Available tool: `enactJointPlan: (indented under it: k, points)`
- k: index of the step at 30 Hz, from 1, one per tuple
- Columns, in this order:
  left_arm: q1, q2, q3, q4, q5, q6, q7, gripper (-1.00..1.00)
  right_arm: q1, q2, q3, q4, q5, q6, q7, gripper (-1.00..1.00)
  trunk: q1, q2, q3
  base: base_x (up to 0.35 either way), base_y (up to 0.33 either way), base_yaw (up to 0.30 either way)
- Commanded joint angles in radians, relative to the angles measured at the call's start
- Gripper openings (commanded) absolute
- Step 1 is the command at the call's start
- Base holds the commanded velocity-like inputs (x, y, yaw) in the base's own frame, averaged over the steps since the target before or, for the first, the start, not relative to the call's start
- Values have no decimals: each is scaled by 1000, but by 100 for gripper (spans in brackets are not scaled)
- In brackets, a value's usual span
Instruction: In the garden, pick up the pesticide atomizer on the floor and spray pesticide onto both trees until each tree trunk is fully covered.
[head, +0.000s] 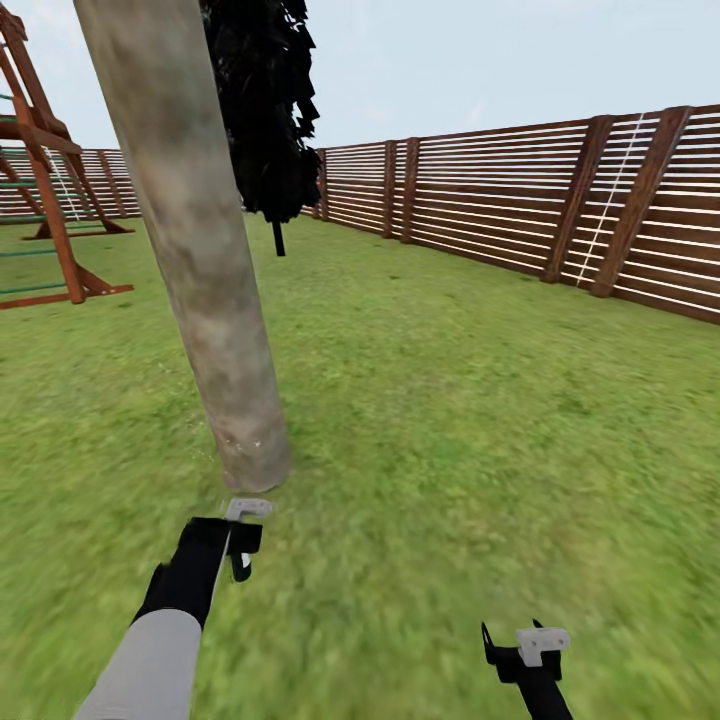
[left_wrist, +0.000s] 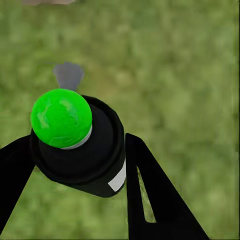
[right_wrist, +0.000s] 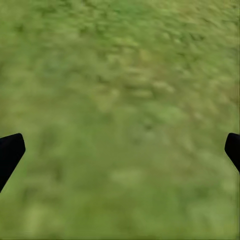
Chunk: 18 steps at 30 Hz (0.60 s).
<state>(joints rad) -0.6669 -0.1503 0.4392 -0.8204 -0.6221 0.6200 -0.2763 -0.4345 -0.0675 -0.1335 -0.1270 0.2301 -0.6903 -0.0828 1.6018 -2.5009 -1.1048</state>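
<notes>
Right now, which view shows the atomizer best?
The left wrist view: the atomizer sits close up between the left gripper fingers, green spot and label clear. In the head view it's a dark speck under that gripper.

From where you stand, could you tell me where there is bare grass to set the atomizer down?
Open lawn runs from the tree trunk to the slat fence, and around the right gripper. It is tighter at the trunk's base, beside the left gripper, and by the wooden play frame.
</notes>
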Motion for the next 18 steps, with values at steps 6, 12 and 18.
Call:
enactJointPlan:
  k: [6,12,18]
  points:
    - [-53,-12,-10,33,-7,20,7,-100,0,0,0,1,0,0,0,100,0,0,0,0,-3,1]
    - [-54,97,-5,24,-14,22,7,-100,0,0,0,1,0,0,0,100,0,0,0,0,0,0]
    - [-46,29,-17,18,-15,23,8,-100,0,0,0,1,0,0,0,100,0,0,0,40,0,0]
